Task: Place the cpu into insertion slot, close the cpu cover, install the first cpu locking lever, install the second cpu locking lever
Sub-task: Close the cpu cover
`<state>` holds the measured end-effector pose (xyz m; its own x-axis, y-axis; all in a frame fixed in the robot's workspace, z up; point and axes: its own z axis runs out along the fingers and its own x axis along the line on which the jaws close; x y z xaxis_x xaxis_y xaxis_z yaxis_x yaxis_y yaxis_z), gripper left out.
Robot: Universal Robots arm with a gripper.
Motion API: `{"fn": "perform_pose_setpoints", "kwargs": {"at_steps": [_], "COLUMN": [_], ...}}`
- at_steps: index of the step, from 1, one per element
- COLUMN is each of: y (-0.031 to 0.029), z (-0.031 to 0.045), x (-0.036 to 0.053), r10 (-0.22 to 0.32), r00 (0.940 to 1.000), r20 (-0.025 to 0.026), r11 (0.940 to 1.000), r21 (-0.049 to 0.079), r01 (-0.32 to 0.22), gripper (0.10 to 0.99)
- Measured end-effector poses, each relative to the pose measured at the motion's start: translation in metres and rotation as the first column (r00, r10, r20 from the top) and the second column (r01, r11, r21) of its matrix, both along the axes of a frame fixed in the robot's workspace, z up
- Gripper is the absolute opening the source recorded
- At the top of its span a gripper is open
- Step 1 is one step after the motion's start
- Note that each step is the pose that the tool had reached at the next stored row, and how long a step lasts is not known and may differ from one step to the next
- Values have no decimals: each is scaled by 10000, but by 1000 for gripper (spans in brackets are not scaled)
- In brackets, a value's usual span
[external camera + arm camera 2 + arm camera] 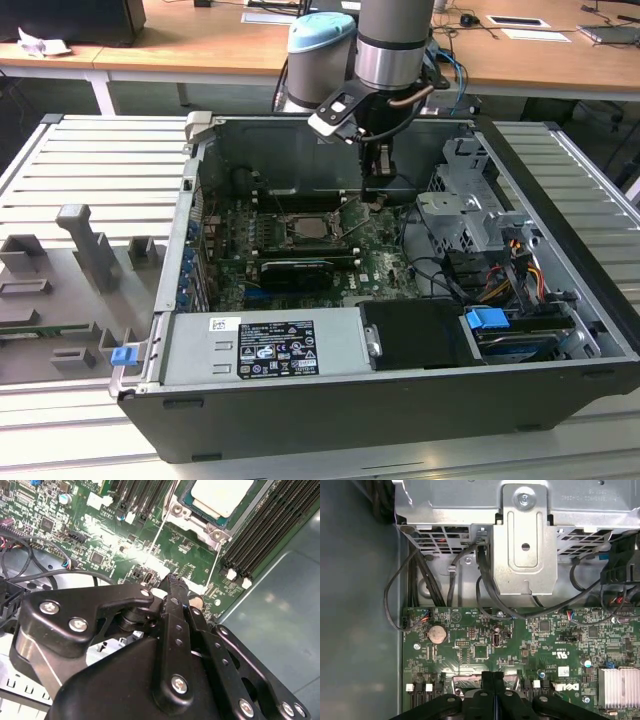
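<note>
The cpu (220,494) lies flat in the insertion slot (218,533), pale face up, cut off by the second wrist view's edge. It is judged light, stiff and fragile, best taken by opposite edges and never forced down. Whether the cpu cover is shut over it cannot be made out. Two thin wire levers (156,535) run out from the slot across the green circuit board (470,645). The gripper (172,582) hangs beside the slot, fingers pressed together with nothing seen between them; its own body hides the board beneath.
</note>
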<state>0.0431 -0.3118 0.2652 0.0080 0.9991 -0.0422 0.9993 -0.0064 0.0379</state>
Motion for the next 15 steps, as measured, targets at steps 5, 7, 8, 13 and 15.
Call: {"fn": "perform_pose_setpoints", "kwargs": {"at_steps": [5,7,8,13,15], "y": [0,0,0,0,0], "z": [0,0,0,-9,-21], "x": [50,69,82,133,158], "r10": [1,0,-1,4,46], "r00": [10000,10000,10000,10000,10000], "r20": [0,0,0,0,0], "r11": [10000,10000,10000,10000,10000], "r21": [0,0,0,-1,1], "r01": [-1,0,1,-4,-46], "gripper": [106,106,106,106,106]}}
